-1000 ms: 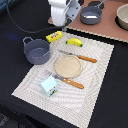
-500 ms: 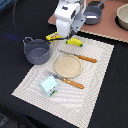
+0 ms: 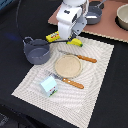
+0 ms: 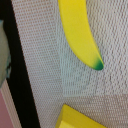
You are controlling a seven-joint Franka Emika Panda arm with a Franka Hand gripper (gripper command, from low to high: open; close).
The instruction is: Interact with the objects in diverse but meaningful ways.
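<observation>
Approach step: arm hangs low over the banana [image 4: 80,32], which lies on the placemat [image 3: 100,65] beside the yellow packet [image 3: 53,36]; tool spread wide open; next probably centre, descend, pinch.

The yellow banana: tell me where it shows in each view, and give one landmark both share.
Exterior view: the yellow banana lies at the far edge of the woven beige placemat, half hidden under the arm.
Wrist view: the banana fills the middle, green tip showing.
Shared landmark: the yellow packet beside it.
</observation>
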